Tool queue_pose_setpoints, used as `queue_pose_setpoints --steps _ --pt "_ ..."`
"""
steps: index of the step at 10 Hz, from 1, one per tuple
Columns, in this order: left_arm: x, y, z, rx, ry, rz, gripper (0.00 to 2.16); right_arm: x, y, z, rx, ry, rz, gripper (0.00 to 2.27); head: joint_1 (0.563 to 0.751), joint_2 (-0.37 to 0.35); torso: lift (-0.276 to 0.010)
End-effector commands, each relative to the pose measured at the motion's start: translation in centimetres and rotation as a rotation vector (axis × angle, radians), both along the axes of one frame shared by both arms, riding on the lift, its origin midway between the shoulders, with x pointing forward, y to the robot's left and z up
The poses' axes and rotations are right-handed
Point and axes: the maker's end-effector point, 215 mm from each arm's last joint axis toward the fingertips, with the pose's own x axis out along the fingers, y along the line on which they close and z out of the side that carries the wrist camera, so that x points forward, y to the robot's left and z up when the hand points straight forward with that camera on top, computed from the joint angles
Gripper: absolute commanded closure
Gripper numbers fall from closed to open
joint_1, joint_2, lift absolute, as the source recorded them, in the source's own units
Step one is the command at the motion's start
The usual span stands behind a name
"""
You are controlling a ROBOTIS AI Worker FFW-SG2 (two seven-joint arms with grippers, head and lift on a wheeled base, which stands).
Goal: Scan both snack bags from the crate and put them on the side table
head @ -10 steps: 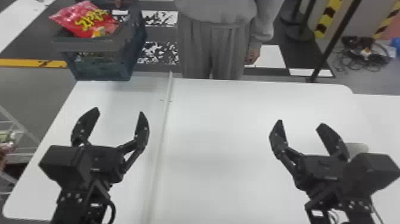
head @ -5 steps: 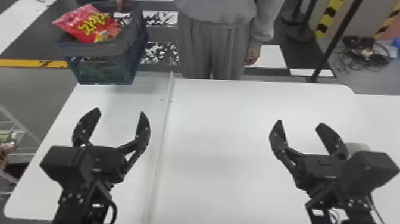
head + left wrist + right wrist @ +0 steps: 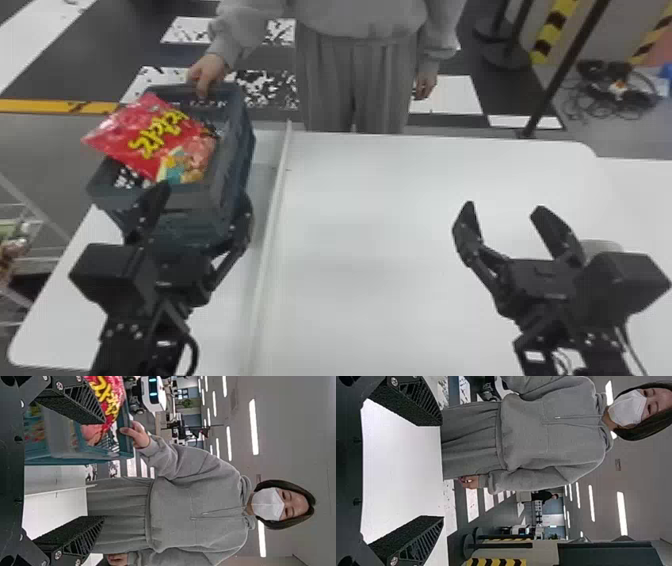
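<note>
The crate (image 3: pixel 200 202) has just come toward us: a person's hand (image 3: pixel 206 75) on its far rim has brought it from the worktop's far left corner to just in front of our left gripper (image 3: pixel 204 197). Both our arms have kept their places. That probably opens the picking step; nothing is scanned or set down, and we should wait until the crate settles.

Our left jaws stand spread at the crate's near side, holding nothing; whether they touch it we cannot tell. The right gripper (image 3: pixel 504 207), well to the right of the crate over the worktop (image 3: pixel 360 240), is empty with jaws apart too.

The red snack bag (image 3: pixel 160 135) lies tilted in the crate, one corner poking past its left rim. It looks plump, glossy and crinkled, with yellow lettering. Orange and green contents (image 3: pixel 37 431) show through the crate's wall, perhaps the second bag.
</note>
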Motion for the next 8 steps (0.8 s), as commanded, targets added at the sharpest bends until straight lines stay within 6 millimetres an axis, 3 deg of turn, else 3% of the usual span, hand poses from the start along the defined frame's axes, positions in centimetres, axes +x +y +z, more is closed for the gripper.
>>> queue_pose_setpoints --steps 1,6,8 --pt "0.1 0.0 0.1 -0.002 -0.002 0.000 0.15 0.0 0.1 0.0 0.003 0.002 0.000 0.08 0.695 0.015 -0.087" --pt "0.1 0.5 0.1 -0.004 -0.002 0.006 0.15 -0.2 0.4 -0.4 -0.004 0.027 0.012 0.09 0.695 0.021 -0.087" --pt "0.8 4.0 -0.5 -0.049 0.025 0.050 0.17 -0.3 0.4 -0.9 -0.007 0.042 0.014 0.09 0.695 0.033 -0.087"
